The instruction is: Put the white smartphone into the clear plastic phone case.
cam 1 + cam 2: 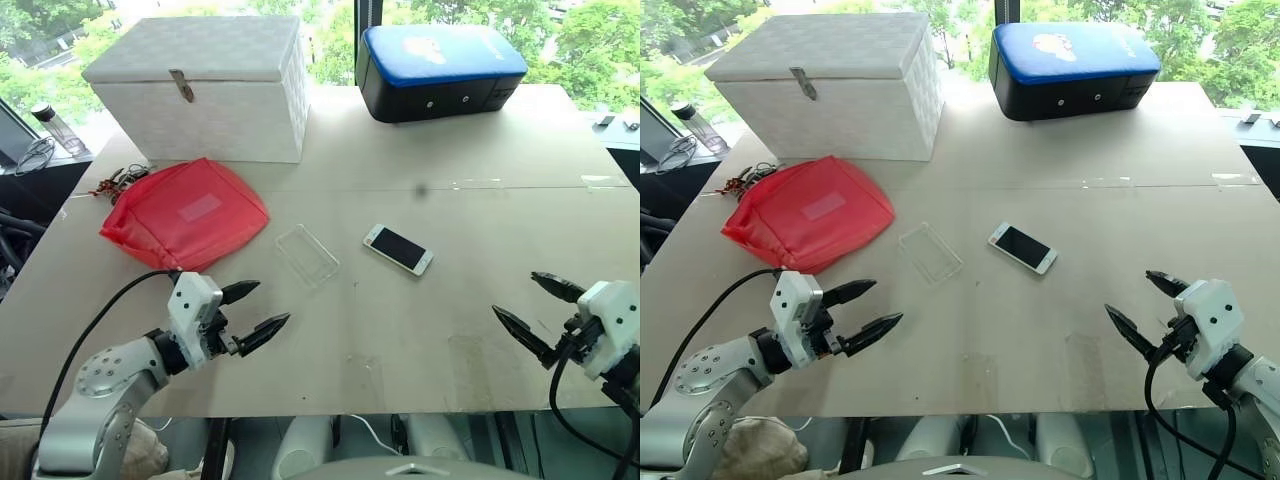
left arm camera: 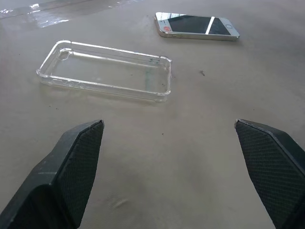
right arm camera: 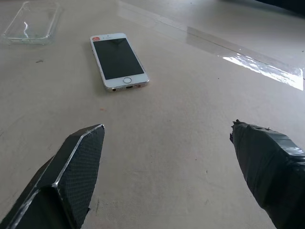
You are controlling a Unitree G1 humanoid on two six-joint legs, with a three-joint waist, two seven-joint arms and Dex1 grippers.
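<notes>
The white smartphone (image 1: 398, 249) lies flat and screen-up in the middle of the table; it also shows as the phone (image 3: 117, 60). The clear plastic phone case (image 1: 307, 254) lies empty and open side up just to the phone's left, a short gap between them, and appears as the case (image 2: 106, 70) ahead of the left fingers. My left gripper (image 1: 257, 310) hovers open near the front left of the table, pointing toward the case. My right gripper (image 1: 533, 309) stands open at the front right, well short of the phone. Neither holds anything.
A red pouch (image 1: 184, 212) lies left of the case. A white lidded box (image 1: 205, 88) and a blue-topped black case (image 1: 438, 70) stand at the back. Keys or cords (image 1: 118, 180) sit by the pouch's far side.
</notes>
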